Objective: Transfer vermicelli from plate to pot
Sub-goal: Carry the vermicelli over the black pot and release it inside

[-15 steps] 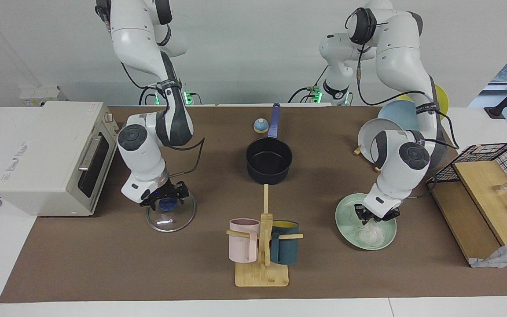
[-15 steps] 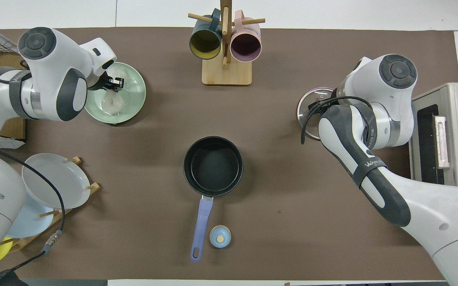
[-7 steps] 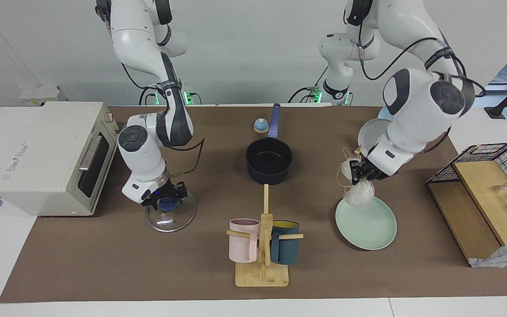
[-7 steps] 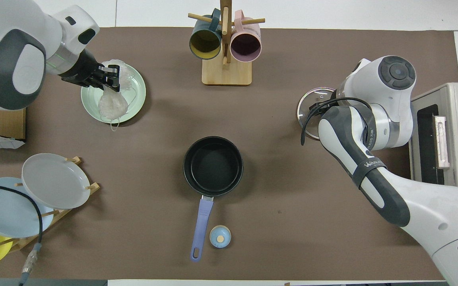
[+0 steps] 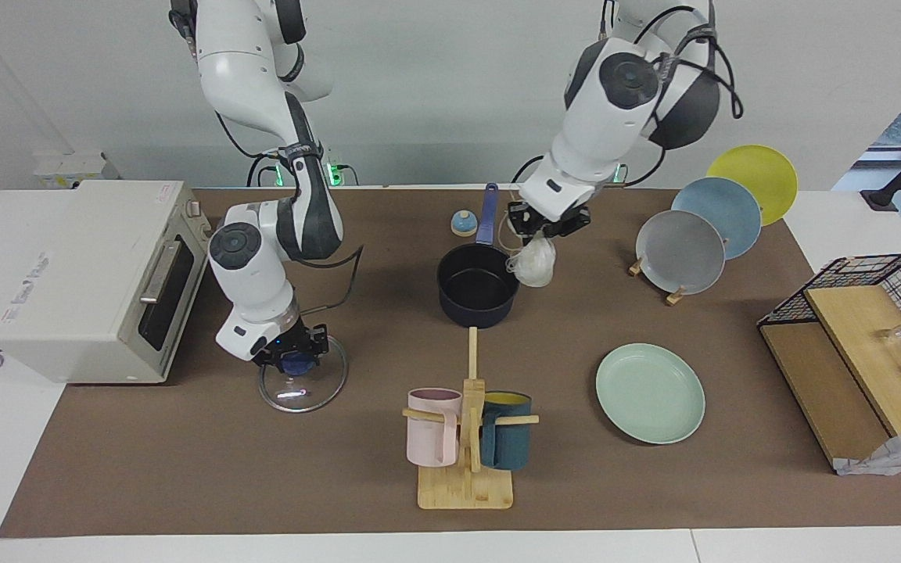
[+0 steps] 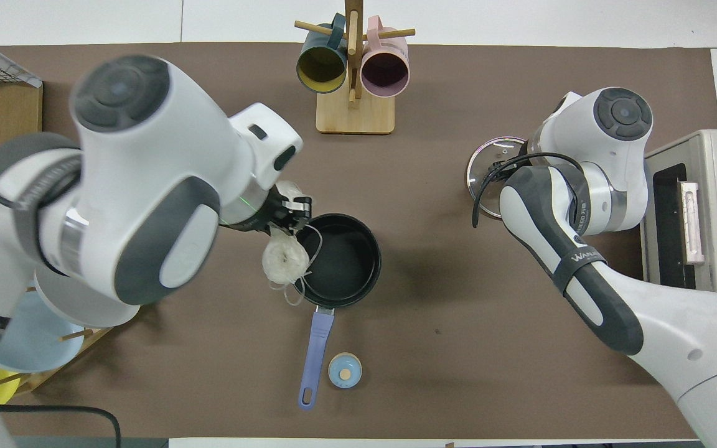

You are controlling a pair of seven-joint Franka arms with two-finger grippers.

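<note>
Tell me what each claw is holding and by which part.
Left claw: a noodle bundle, pinched at its top, hanging over the pot's rim. Right claw: at the glass lid's blue knob; grip cannot be told.

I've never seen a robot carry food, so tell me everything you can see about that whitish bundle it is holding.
The vermicelli is a small whitish, translucent bundle of thin noodle threads, with loose loops trailing from it. It hangs in the air, pinched at its top by the left gripper, at the rim of the dark pot on the left arm's side, not yet inside. Nothing else appears to touch it. The mint-green plate lies bare.
</note>
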